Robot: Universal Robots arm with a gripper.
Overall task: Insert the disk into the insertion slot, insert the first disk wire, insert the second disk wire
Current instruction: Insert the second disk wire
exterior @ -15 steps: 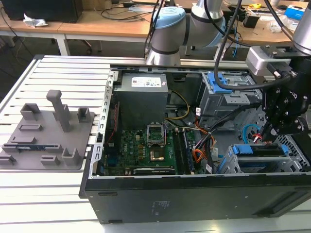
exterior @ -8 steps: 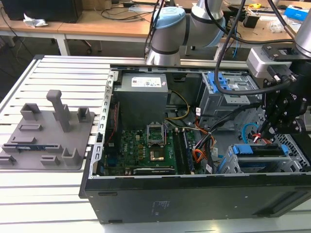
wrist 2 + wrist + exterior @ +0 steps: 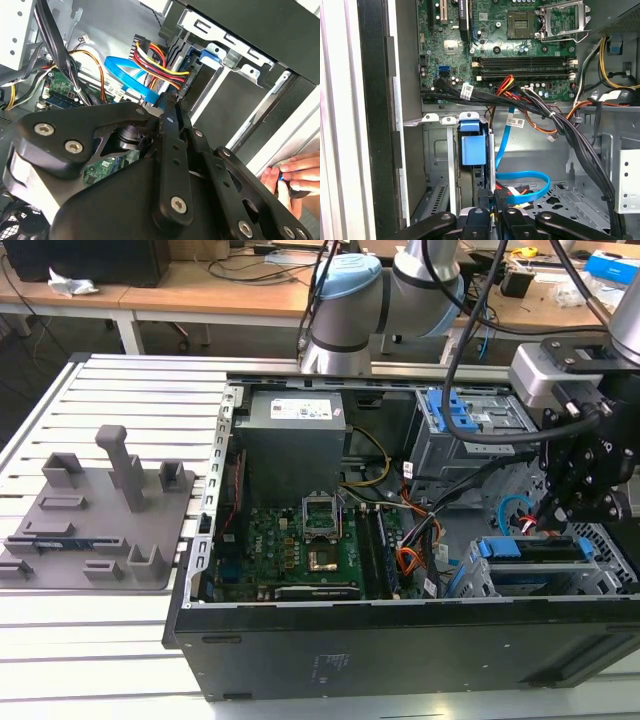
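The robot's hand (image 3: 175,107) is down inside the open computer case, at the corner on the exterior view's right, its two black fingers (image 3: 501,200) drawn narrow around a small black connector (image 3: 186,86) on the red-yellow-black wire bundle (image 3: 157,67). Just beyond the fingertips sits the disk (image 3: 472,150), already standing on edge in the insertion slot (image 3: 530,570), its blue carrier tab showing at the slot's mouth. A flat blue data cable (image 3: 522,182) loops beside it.

The connector looks light and stiff, but its wires are soft and springy, so I'd judge the plug body itself the only sound place to hold; pins are likely fragile if met crooked.

Room is tight: sheet-metal slot walls on either side, a thick black cable bundle (image 3: 580,145) crossing close by, the case wall (image 3: 400,650) near. A person's hands hold a small dark object beyond the case edge.
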